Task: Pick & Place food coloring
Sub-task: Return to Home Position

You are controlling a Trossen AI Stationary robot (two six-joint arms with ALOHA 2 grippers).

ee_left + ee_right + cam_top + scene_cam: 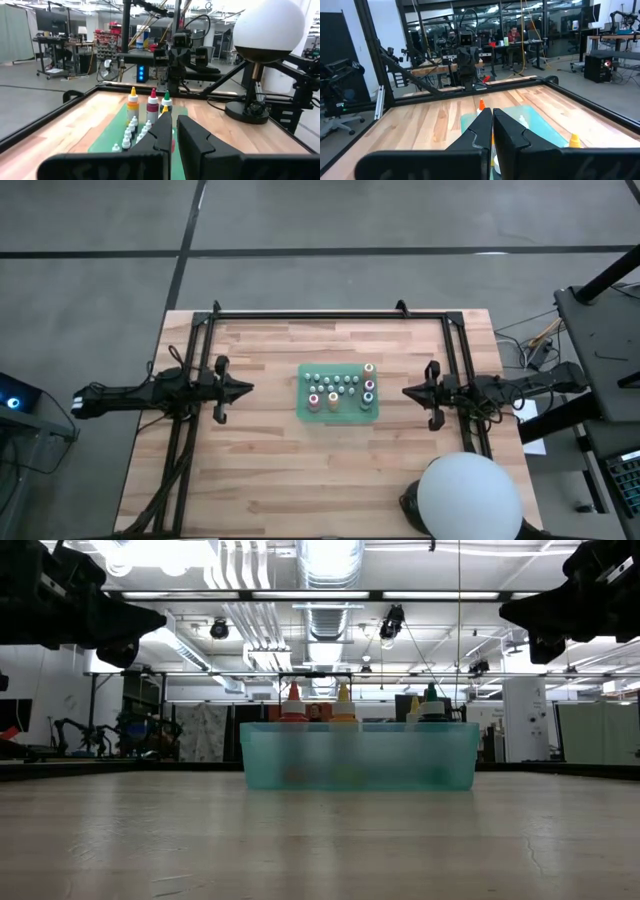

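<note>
The food coloring (340, 388) is a cluster of tiny pale-capped bottles plus a few taller ones with red, orange, yellow and green tops. They stand upright in a shallow translucent green tray (455, 755) at the table's middle. My left gripper (247, 389) hovers shut to the left of the tray, pointing level at it. My right gripper (407, 392) hovers shut to the tray's right, also level and facing it. In the left wrist view the bottles (145, 117) stand just beyond my shut fingers (172, 125). The right wrist view shows an orange-topped bottle (481, 104) past my fingers (492, 114).
A lamp with a white globe (468, 495) stands at the table's near right corner. A black frame (330, 313) runs along the far edge and down both sides by the arm bases. Bare wood lies between each gripper and the tray, and across the near half.
</note>
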